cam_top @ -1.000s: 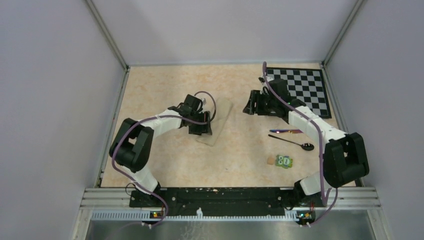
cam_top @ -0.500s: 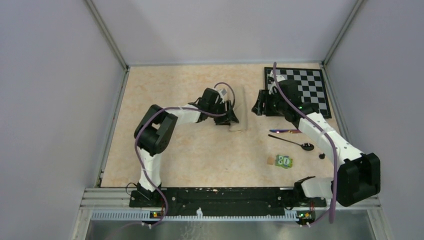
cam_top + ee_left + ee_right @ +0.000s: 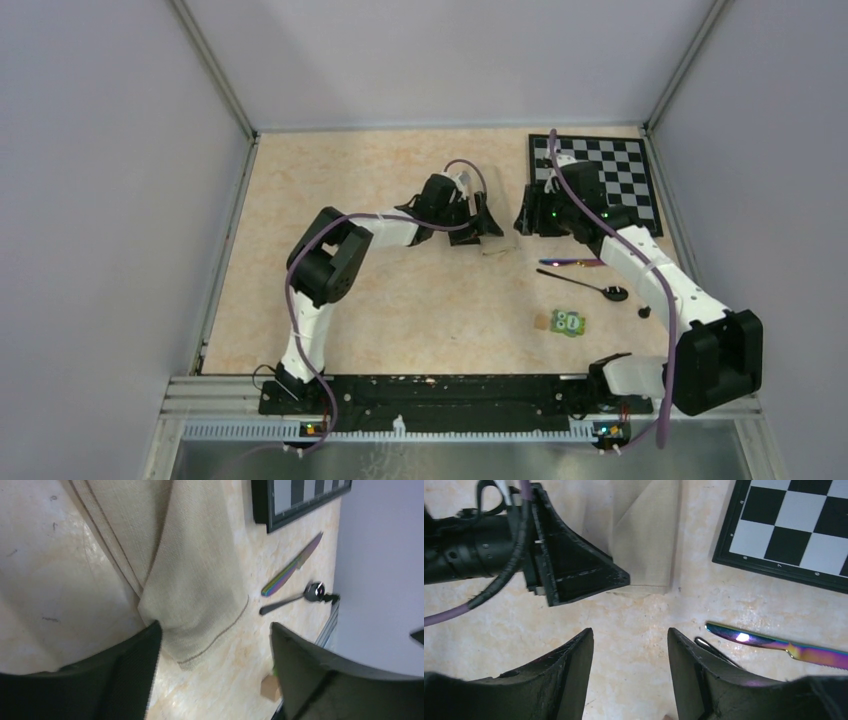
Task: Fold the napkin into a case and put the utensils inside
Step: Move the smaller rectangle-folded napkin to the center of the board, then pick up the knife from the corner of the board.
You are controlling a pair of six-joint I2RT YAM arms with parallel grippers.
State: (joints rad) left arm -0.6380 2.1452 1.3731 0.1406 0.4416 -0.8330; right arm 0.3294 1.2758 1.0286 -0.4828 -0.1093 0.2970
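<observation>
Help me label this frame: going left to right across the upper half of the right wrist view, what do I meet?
left arm's fingers → napkin → chessboard

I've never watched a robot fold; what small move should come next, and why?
Probably the open right claw closes on the napkin: the napkin lies folded into a narrow strip, the left claw is open too, and knife and spoon lie outside it.

One chessboard [image 3: 610, 175]; one napkin [image 3: 644, 535] left of it — two utensils [image 3: 292, 572], one green block [image 3: 570, 322] and one black knob [image 3: 643, 312] in front of it.
</observation>
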